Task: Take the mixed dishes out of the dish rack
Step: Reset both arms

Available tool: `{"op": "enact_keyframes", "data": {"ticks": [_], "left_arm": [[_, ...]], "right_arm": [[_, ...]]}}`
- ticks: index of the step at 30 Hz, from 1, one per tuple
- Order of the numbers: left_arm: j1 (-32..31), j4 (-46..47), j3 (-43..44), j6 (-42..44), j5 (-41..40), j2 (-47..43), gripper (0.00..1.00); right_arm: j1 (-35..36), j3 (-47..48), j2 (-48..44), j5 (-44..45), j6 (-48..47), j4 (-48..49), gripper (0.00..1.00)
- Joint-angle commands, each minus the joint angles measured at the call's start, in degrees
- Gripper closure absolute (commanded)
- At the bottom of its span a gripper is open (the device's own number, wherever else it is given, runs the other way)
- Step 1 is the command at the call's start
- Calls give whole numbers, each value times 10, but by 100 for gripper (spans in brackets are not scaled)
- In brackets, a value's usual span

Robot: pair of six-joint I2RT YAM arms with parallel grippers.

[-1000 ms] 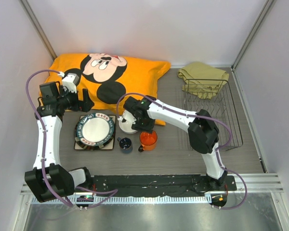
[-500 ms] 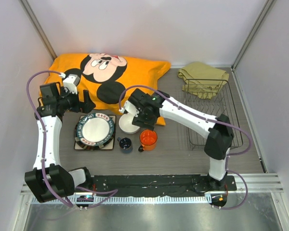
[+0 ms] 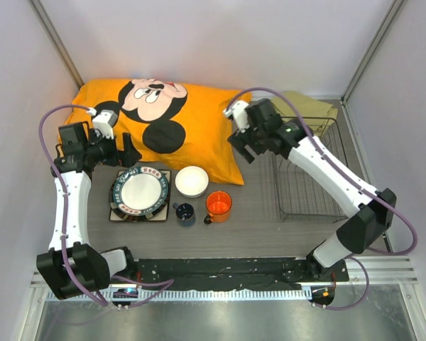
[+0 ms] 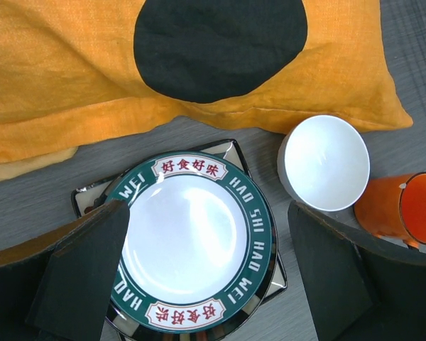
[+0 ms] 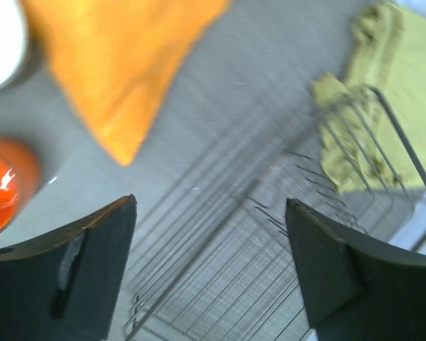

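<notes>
Your left arm stands up along the left side and bends at the wrist. The left gripper [image 3: 125, 151] points toward 3 o'clock, just above the pillow's [image 3: 156, 117] lower edge. In its wrist view, the left gripper [image 4: 207, 209] has its jaws wide apart and grips nothing, with the plate stack below.

Your right arm reaches from its elbow at the far right toward 11 o'clock. The right gripper [image 3: 239, 144] hangs over the gap between the pillow's right edge and the dish rack, at 10 o'clock from the rack [image 3: 312, 186]. Its wrist view is blurred, but the jaws stand apart with nothing between them.

Count on the table, all at 9 o'clock from the rack:
- One white plate with dark patterned rim [image 3: 140, 193], on top of one square plate [image 4: 86, 202] whose corners show. You cannot tell whether a third plate lies between them.
- One white bowl [image 3: 192, 181], at 3 o'clock from the stack.
- One orange mug [image 3: 219, 204], at 5 o'clock from the bowl.
- One small dark-blue cup [image 3: 184, 212], at 9 o'clock from the mug.

One olive cloth [image 3: 302, 114] lies at the rack's 12 o'clock end.
</notes>
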Motion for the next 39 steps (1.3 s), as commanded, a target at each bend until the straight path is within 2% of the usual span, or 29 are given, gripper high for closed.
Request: {"op": "enact_keyframes", "data": {"ticks": [1,6,13,16,27,39], "left_arm": [[4,25,-1,-20,-12,-9,0],[4,62,-18,-52,-31,-14,0],[8,83,-15,-87,-43,-2,0],[11,80,-3,-111,-44,8,0],[13,91,-14,-110,-42,21,0],[12,145,-67,-112,-53,-16,0]], "right_arm": [[-71,-29,-68,6,37,104,6],[-158,-74,-104,-8,77,161,0],[-247,-179,-160,13,145,280,0],[-275,-205,-175,-5,176,319,0],[-285,-270,-203,19,169,387,0],[-307,-333,-244,47,169,430,0]]}}
